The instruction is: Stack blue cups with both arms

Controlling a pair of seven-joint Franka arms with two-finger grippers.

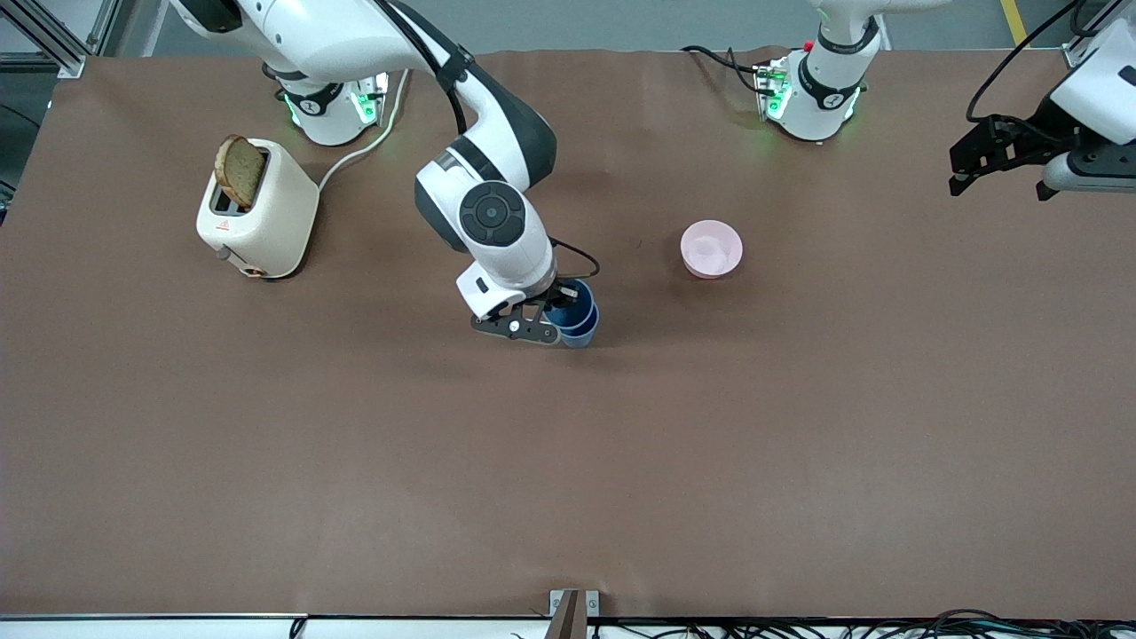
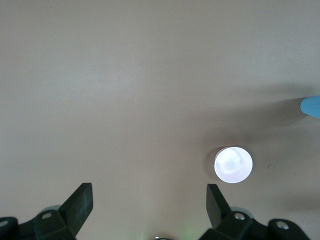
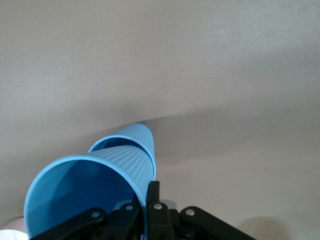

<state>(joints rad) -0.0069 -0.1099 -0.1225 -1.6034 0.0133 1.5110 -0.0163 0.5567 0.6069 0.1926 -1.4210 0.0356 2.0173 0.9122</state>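
Near the middle of the brown table [image 1: 355, 461], the right arm reaches down from its base and its right gripper [image 1: 557, 321] has hold of the upper blue cup [image 1: 568, 299] by the rim, one finger inside the mouth and the other outside against the wall, pinched shut on that thin edge. From the right wrist view the same upper cup [image 3: 90, 192] fills the foreground, and its tapered bottom sits inside the lower blue cup [image 3: 135, 140], so the two are nested one in the other. The lower cup [image 1: 581, 335] stands on the table, just nearer the front camera than the one above it.

A pink bowl [image 1: 711, 248] sits on the table, toward the left arm's end from the cups and well apart from them. It shows as a pale disc [image 2: 233, 164] in the left wrist view.

The left arm waits up high at its own end of the table; its left gripper [image 1: 998, 164] hangs with the fingers [image 2: 80, 202] spread wide and nothing between them.

A cream toaster [image 1: 257, 210] with a slice of bread [image 1: 240, 170] sticking out of it stands toward the right arm's end.
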